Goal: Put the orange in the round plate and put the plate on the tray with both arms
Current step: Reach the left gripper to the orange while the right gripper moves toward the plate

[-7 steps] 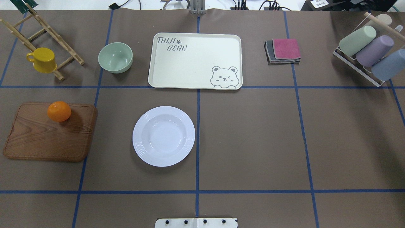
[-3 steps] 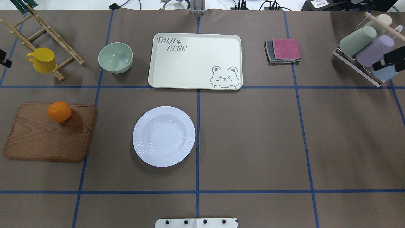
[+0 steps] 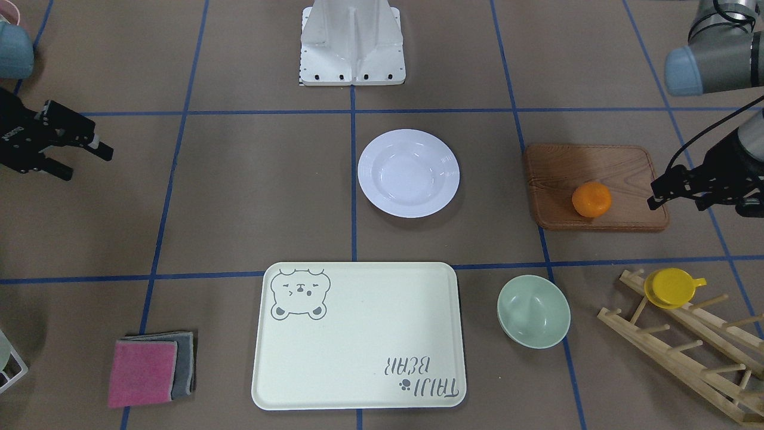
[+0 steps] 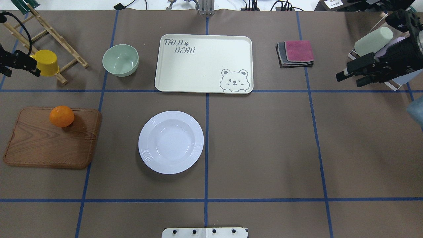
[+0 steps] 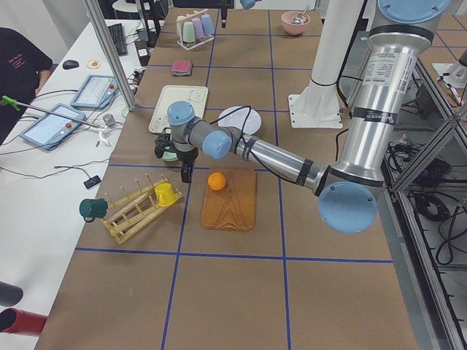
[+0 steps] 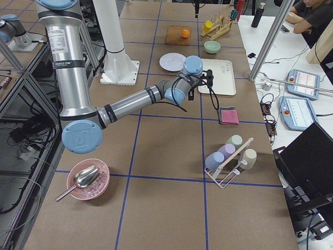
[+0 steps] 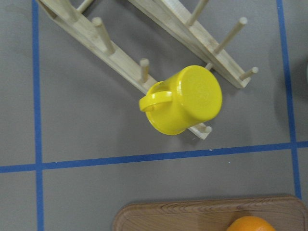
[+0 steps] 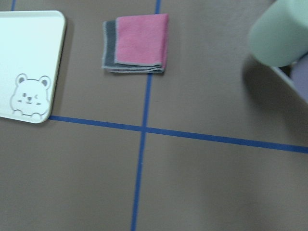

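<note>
The orange sits on the far edge of a brown wooden board at the left. An empty white round plate lies near the table's middle. Beyond it lies the cream bear tray, also empty. My left gripper hovers open at the left edge over the yellow mug, beyond the orange and apart from it; the left gripper also shows beside the board. My right gripper hangs open at the far right by the cup rack, holding nothing, far from the plate.
A pale green bowl stands left of the tray. A yellow mug hangs on a wooden peg rack at the back left. Folded pink and grey cloths and a rack of pastel cups are at the back right.
Both arms have come into the overhead view, the left gripper from the left edge and the right gripper from the right edge. The orange, plate and tray have not moved.
</note>
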